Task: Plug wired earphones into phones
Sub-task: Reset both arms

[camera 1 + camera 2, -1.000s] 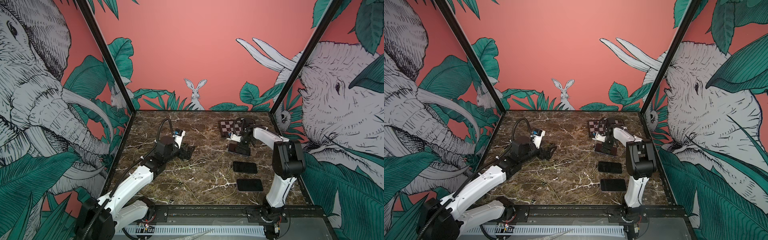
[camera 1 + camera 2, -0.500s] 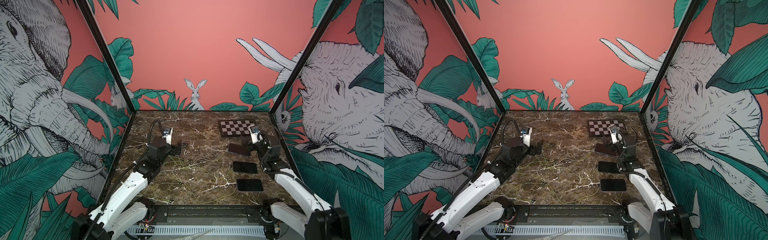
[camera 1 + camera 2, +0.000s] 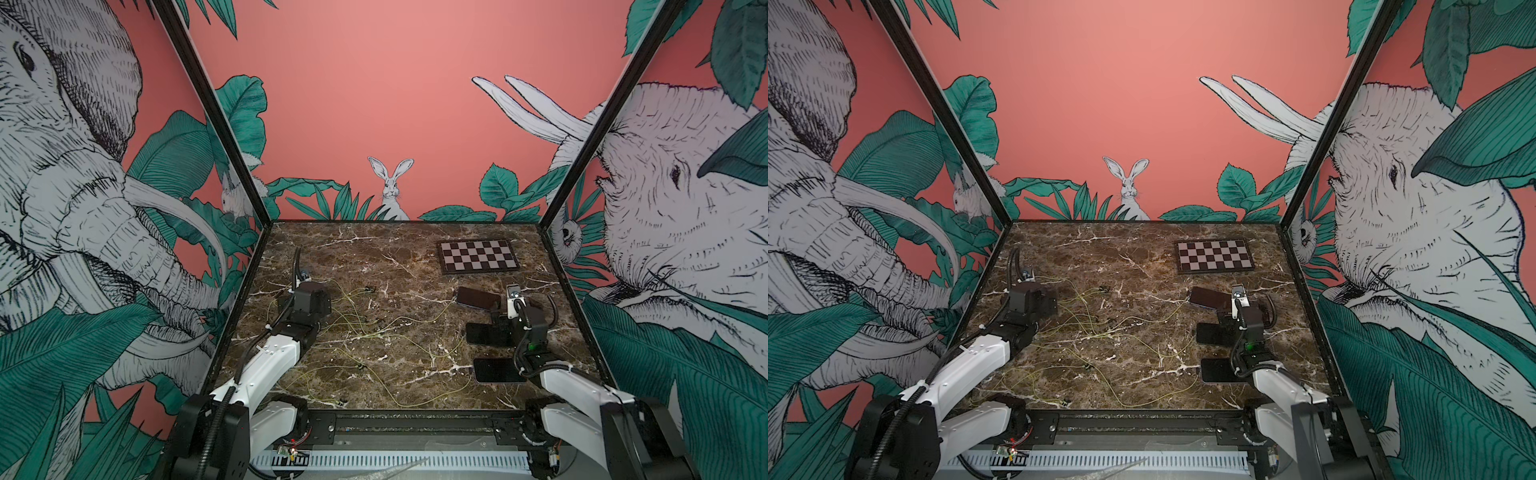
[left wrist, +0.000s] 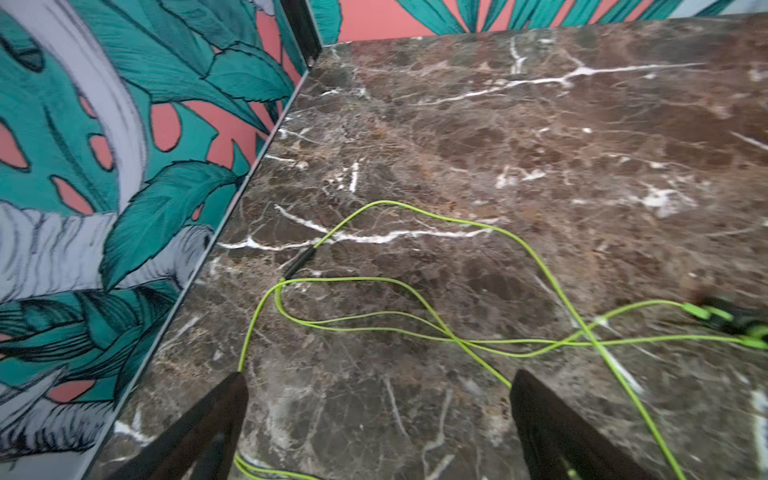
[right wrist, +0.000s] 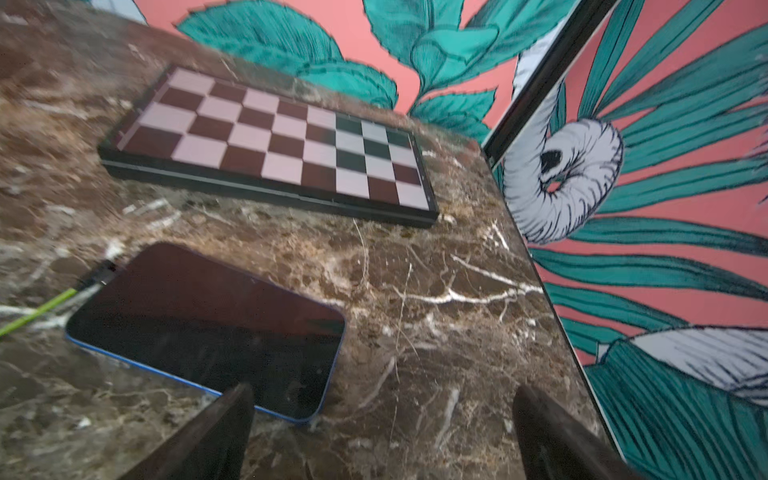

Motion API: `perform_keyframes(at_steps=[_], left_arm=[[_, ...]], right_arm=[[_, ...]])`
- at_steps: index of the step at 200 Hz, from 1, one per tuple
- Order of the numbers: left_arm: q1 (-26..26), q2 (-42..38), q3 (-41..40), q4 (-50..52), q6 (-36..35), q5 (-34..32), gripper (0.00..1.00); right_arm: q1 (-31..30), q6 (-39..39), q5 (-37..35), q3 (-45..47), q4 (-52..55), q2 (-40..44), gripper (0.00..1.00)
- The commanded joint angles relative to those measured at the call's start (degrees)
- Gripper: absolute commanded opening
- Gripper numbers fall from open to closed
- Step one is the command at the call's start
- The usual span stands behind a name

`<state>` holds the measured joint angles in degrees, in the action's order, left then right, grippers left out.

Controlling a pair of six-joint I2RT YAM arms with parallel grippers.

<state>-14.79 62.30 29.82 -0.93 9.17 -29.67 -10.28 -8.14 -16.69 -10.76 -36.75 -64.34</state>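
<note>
3 glossy rect. phones point(image 3: 496, 370), thin cords point(image 4: 590, 341)

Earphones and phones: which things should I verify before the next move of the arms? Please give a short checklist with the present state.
1. Left gripper open, holding nothing: ok.
2. Right gripper open, holding nothing: ok.
3. Plug at the far phone: ok, it seems seated.
4. Middle phone fully in view: not ok, the right gripper hides part of it.
5. Near phone plugged: cannot tell.
6. Earphone cords untangled: not ok, they cross one another.
</note>
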Motion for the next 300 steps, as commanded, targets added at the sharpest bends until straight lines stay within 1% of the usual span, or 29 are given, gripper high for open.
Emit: perform_keyframes(at_steps=[1, 14, 23, 35, 45, 54, 64, 80, 89, 99, 111, 121, 127, 137, 147, 158, 161, 178, 195, 202, 211, 221, 228, 235, 250, 264, 277, 300], left_arm=[[0.1, -0.8, -0.7, -6.1, -6.6, -2.1, 0.99], [0.1, -0.1, -2.4, -9.0, -11.0, -5.1, 0.99], [0.2, 0.6, -4.5, -12.2, -13.6, -5.0, 1.0], [0.3, 1.8, -7.3, -16.9, -16.1, -2.2, 0.99], [0.3, 3.0, -9.2, -20.8, -15.8, -0.5, 0.99], [0.3, 4.2, -10.9, -26.1, -16.6, 0.9, 1.0], [0.3, 5.0, -10.5, -26.7, -17.8, 2.9, 0.99], [0.4, 7.4, -11.8, -34.4, -22.3, 4.8, 0.99], [0.5, 8.5, -12.1, -36.7, -24.5, 5.8, 0.99], [0.7, 9.5, -11.9, -37.6, -25.5, 6.2, 1.0], [2.0, 10.5, -11.6, -38.9, -25.2, 9.1, 0.99], [3.5, 11.2, -11.5, -40.4, -23.3, 12.0, 0.99], [4.4, 11.8, -11.4, -41.3, -21.5, 12.8, 0.99], [5.0, 12.8, -11.1, -43.0, -19.7, 13.1, 0.99], [5.0, 13.6, -10.6, -43.0, -19.0, 13.8, 0.99], [5.0, 14.3, -10.0, -43.0, -18.3, 14.2, 1.0], [5.1, 14.5, -9.9, -43.3, -18.1, 14.1, 1.0], [5.5, 16.4, -9.6, -45.7, -18.1, 14.0, 0.99], [6.3, 21.3, -10.8, -53.1, -18.8, 16.2, 1.0], [6.6, 23.7, -11.2, -56.6, -19.0, 16.7, 1.0], [7.1, 26.4, -11.6, -59.5, -18.7, 17.3, 1.0], [7.1, 28.2, -10.6, -60.2, -18.4, 15.5, 0.99], [7.1, 27.2, -9.4, -55.8, -17.6, 14.9, 1.0], [7.8, 26.2, -8.4, -52.0, -16.7, 15.9, 1.0], [8.9, 27.6, -7.7, -53.5, -16.0, 16.3, 1.0], [8.9, 26.4, -7.4, -50.7, -15.7, 16.5, 1.0], [8.9, 26.9, -7.9, -52.7, -15.9, 16.1, 1.0], [9.0, 26.6, -7.5, -51.3, -15.7, 16.5, 1.0]], right_arm=[[0.1, -0.2, -2.8, 0.3, -11.4, -2.5, 0.99], [1.0, -0.3, -3.7, -0.9, -12.1, -4.6, 0.99], [1.3, -0.2, -4.4, -1.9, -12.4, -6.1, 0.99], [2.3, -0.1, -3.1, -3.2, -12.9, -8.3, 0.99], [3.7, 0.5, -1.4, -4.4, -14.2, -10.5, 0.99], [4.3, 0.9, -1.6, -7.2, -10.0, -11.3, 0.99], [5.2, 1.1, 0.0, -9.4, -5.9, -12.1, 0.99], [5.4, 1.1, 0.7, -9.8, -5.8, -12.6, 0.99], [5.7, 0.9, 2.9, -8.9, -6.2, -11.8, 0.99], [6.2, 0.9, 5.7, -7.9, -6.8, -10.7, 0.99], [7.2, 2.6, 9.1, -7.1, -7.2, -9.9, 0.99], [8.0, 5.5, 12.9, -5.5, -11.0, -10.1, 0.99], [8.5, 6.6, 15.7, -4.1, -15.3, -11.6, 0.99], [8.6, 5.0, 19.0, -2.6, -22.8, -16.0, 0.99], [8.6, 5.2, 18.9, -1.2, -31.0, -21.6, 0.99], [8.6, 5.5, 18.6, 0.8, -42.9, -28.5, 0.99], [8.6, 5.5, 18.0, 0.8, -44.1, -29.0, 0.99], [8.6, 5.6, 16.7, -2.1, -31.7, -23.6, 0.99], [8.6, 6.3, 16.7, -7.8, -24.1, -24.9, 0.99], [8.6, 6.5, 15.9, -10.2, -18.6, -24.3, 0.99], [8.6, 7.5, 13.0, -12.5, -12.4, -23.8, 0.99], [8.6, 8.3, 10.7, -11.7, -15.3, -24.5, 0.99], [8.6, 8.7, 9.8, -11.4, -15.5, -24.4, 0.99], [8.6, 8.9, 9.3, -11.6, -14.7, -24.1, 0.99], [8.6, 8.9, 9.2, -11.3, -15.7, -24.2, 0.99], [8.6, 8.8, 9.3, -11.4, -15.9, -24.4, 0.99], [8.6, 8.7, 9.6, -11.4, -15.5, -24.3, 0.99], [8.6, 8.2, 11.2, -11.6, -15.3, -24.3, 0.99]])
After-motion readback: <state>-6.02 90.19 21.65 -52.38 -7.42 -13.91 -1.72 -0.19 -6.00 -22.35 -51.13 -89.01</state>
